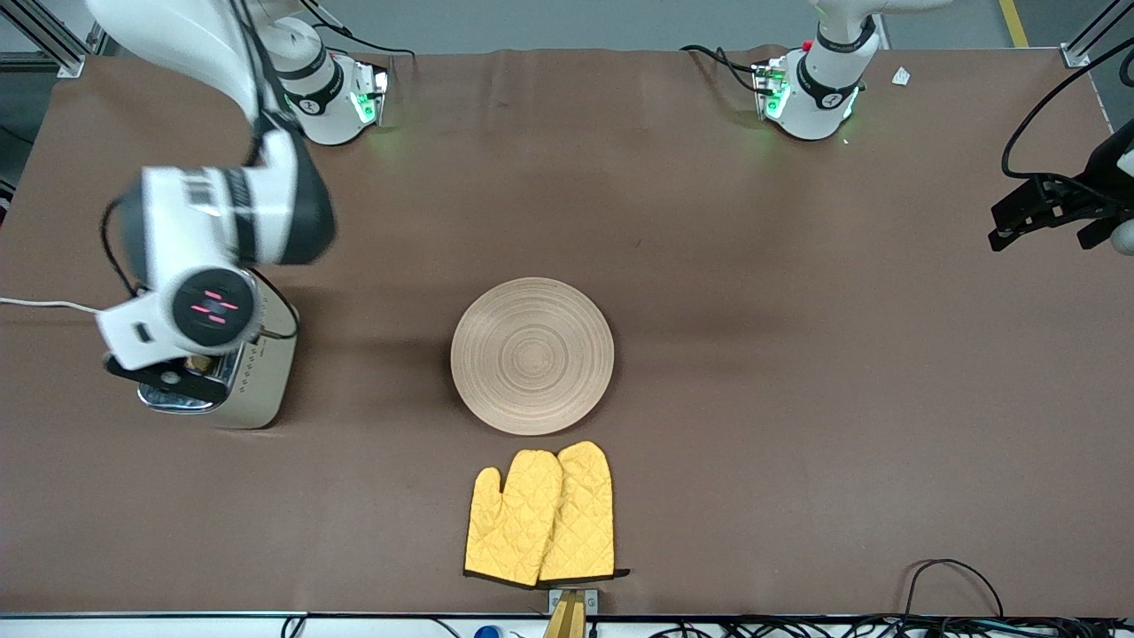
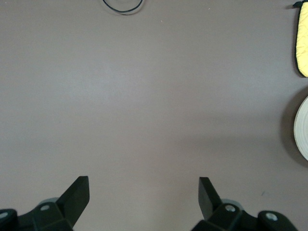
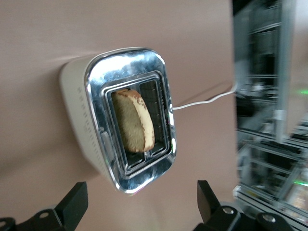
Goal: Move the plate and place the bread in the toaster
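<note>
Right wrist view shows the right end effector (image 3: pixel 139 202) released over the toaster (image 3: pixel 96 130), bread (image 3: pixel 134 120) leaning in its slot: lift straight up, while the left end effector (image 2: pixel 144 192), also spread, waits over bare counter (image 2: pixel 144 96) at three o'clock from the plate (image 1: pixel 532 356).

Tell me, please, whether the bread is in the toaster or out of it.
In: the bread stands leaning in one slot of the toaster, its top sticking out.

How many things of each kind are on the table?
Plate: 1
Toaster: 1
Bread, in a toaster slot: 1
Yellow oven mitts: 2
Total: 5
</note>
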